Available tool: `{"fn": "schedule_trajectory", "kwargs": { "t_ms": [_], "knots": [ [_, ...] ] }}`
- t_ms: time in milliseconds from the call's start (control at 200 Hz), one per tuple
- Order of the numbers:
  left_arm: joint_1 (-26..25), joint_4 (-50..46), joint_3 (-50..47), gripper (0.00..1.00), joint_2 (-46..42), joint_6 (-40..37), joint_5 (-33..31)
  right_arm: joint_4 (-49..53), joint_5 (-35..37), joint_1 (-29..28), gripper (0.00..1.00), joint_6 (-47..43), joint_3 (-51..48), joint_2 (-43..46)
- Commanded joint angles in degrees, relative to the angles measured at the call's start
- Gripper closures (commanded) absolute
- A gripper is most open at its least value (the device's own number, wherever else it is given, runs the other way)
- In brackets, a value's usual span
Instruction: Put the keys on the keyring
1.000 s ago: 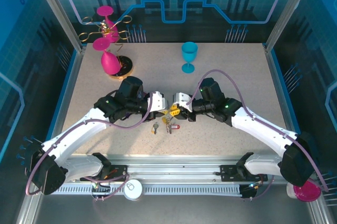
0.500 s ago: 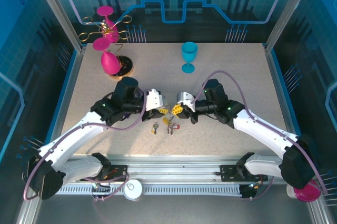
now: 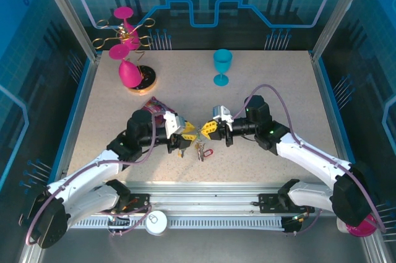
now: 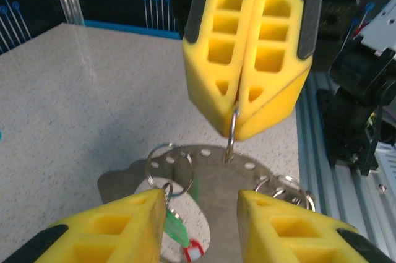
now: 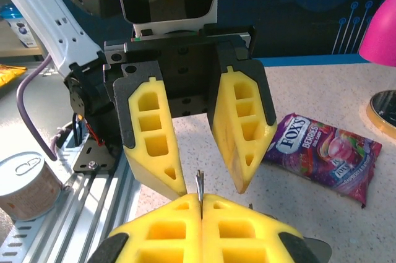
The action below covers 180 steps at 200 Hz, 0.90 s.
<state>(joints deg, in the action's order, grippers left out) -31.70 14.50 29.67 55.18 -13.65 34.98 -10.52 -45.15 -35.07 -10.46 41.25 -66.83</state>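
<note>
- Speckled tabletop inside a blue-lit enclosure, with a blue goblet at the back and a candy packet lying beside the left arm.
- The keyring, a thin holed metal plate carrying small split rings, hangs between the two grippers. A green tag and a red clip sit under it.
- The keys hang from the plate's small rings just below the grippers.
- I judge all of it light, stiff and slippery, best pinched flat across a key's head or the plate's edge.
- The right gripper reaches in from the right, clamped on the plate's top ring.
- The left gripper faces it, fingers apart, straddling the plate without touching it.
</note>
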Motion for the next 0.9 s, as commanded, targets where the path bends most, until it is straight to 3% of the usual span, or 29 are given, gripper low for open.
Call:
{"fn": "schedule_trajectory", "kwargs": {
  "t_ms": [0,345,725,800,896],
  "knots": [
    [-0.47,7.96,-1.26,0.65,-0.09,3.53,3.2,-6.81,-2.8,0.53,1.0,3.33,-0.72,1.11],
    [-0.61,11.6,-1.72,0.7,1.14,4.47,3.94,-8.89,-3.78,0.09,1.0,4.7,-0.46,0.08],
    [-0.67,13.62,-1.36,0.83,2.04,4.33,4.22,-8.22,-3.77,-1.04,1.0,4.04,-0.12,-1.38],
    [-0.73,13.76,-1.2,0.87,2.04,3.92,4.22,-7.69,-3.48,-1.06,1.0,3.58,-0.2,-1.67],
    [-0.66,13.98,-1.05,1.0,1.8,2.69,3.78,-6.56,-2.33,-1.06,1.0,2.78,-0.38,-1.59]
  ]
}}
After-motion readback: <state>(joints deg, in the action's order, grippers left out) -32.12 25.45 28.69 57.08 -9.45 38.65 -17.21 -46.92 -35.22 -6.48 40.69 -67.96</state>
